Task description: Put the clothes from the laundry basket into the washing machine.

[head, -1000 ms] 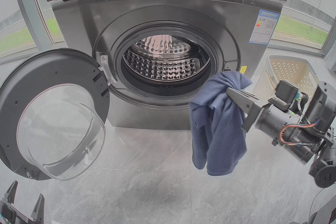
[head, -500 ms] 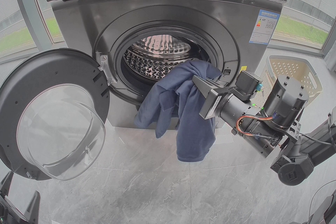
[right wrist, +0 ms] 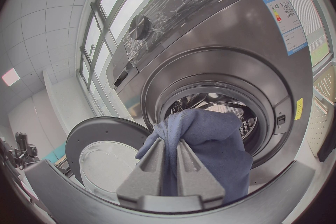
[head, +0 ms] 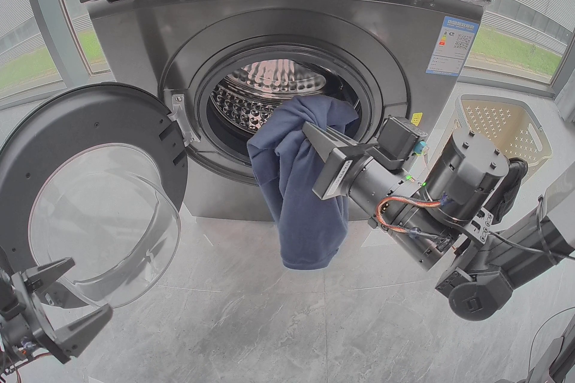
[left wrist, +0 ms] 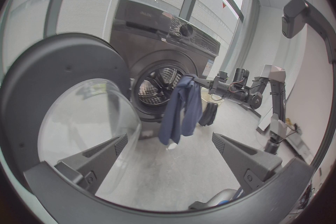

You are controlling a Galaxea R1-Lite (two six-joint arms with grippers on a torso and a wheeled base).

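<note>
The right claw [head: 309, 131] is pinched tight on a blue shirt [head: 302, 192] that hangs down below it, hiding part of the washer [head: 150, 37] hole just behind. The left claw [head: 88, 287] has its fingers apart. The basket [head: 533, 130] behind the right claw is partly covered up.

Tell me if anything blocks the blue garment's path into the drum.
Nothing visible does. The blue garment hangs from the right gripper just before the drum opening; the door is swung wide aside.
</note>
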